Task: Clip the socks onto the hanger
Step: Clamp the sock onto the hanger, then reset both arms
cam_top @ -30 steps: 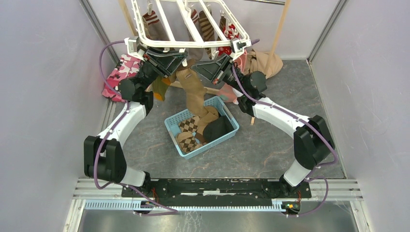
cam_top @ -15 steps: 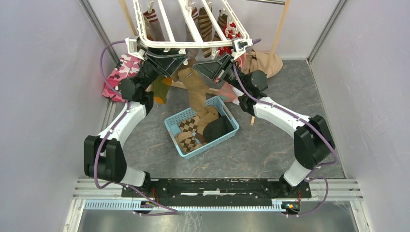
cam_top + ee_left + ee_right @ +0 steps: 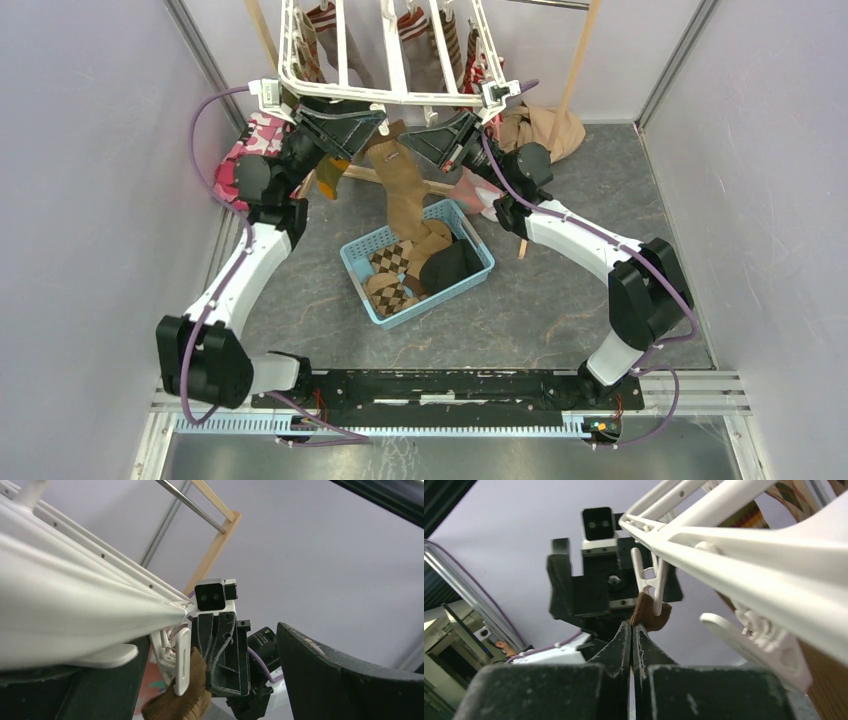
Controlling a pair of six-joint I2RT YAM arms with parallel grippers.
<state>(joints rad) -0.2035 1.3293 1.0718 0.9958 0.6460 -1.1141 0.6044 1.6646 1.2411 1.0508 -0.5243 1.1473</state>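
The white hanger (image 3: 390,97) hangs at the back with several socks (image 3: 440,35) clipped to it. A tan sock (image 3: 400,195) dangles from a clip on its near bar, its foot down in the basket. In the left wrist view that white clip (image 3: 182,660) grips the sock's cuff (image 3: 195,690), and my left gripper (image 3: 210,640) stands wide open around it, touching nothing. My right gripper (image 3: 631,625) is shut, and its tips pinch the lower edge of the cuff (image 3: 654,619) just under the clip (image 3: 651,582). In the top view both grippers (image 3: 345,125) (image 3: 445,140) sit under the near bar.
A blue basket (image 3: 352,262) holding argyle and dark socks stands on the floor between the arms. A green sock with an orange heel (image 3: 330,175) hangs at the left. Pink camouflage cloth (image 3: 250,145), a beige garment (image 3: 545,130) and wooden poles (image 3: 580,50) lie behind.
My left gripper has opened wide and let go of the clip, which now bites the tan sock. The left arm shifted left. The hanger's far end swung to the right. The right gripper stayed shut.
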